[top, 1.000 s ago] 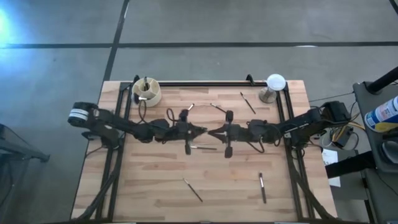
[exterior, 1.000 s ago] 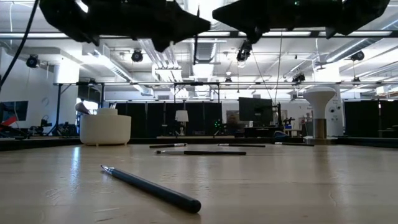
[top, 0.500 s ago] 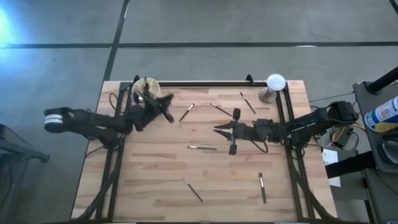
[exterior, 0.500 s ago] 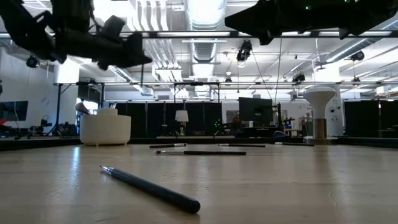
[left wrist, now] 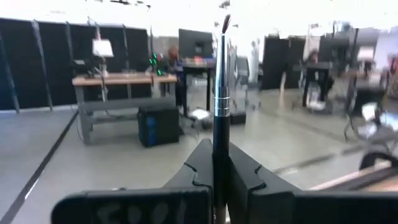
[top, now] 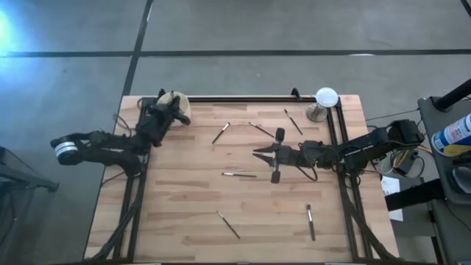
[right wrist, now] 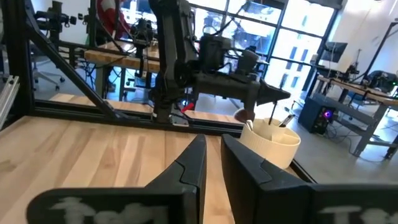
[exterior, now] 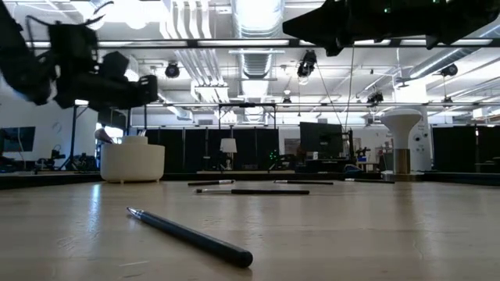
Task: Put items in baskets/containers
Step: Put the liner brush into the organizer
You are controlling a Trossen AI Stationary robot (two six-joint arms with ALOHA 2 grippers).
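Observation:
My left gripper (top: pixel 168 104) hovers over the cream cup (top: pixel 181 112) at the table's back left. It is shut on a thin brush (left wrist: pixel 222 93) with a dark handle and a silver ferrule, which stands upright between the fingers (left wrist: pixel 198 163). In the right wrist view the cup (right wrist: pixel 274 145) holds a few brushes, with the left arm just above it. My right gripper (top: pixel 257 153) hangs over the table's middle, its jaws a narrow gap apart with nothing between them. Loose brushes lie at the back (top: pixel 221 132), in the centre (top: pixel 239 174) and at the front (top: pixel 228 224).
A white dome on a metal stand (top: pixel 322 101) is at the back right corner. More brushes lie near it (top: pixel 293 121) and at the front right (top: pixel 310 222). In the low view one dark brush (exterior: pixel 191 238) lies close to the camera. A black frame rail runs along the back edge.
The left arm swung from the table's middle to the back left, carrying the brush over the cup. The right gripper drew back slightly to the right and its fingers parted.

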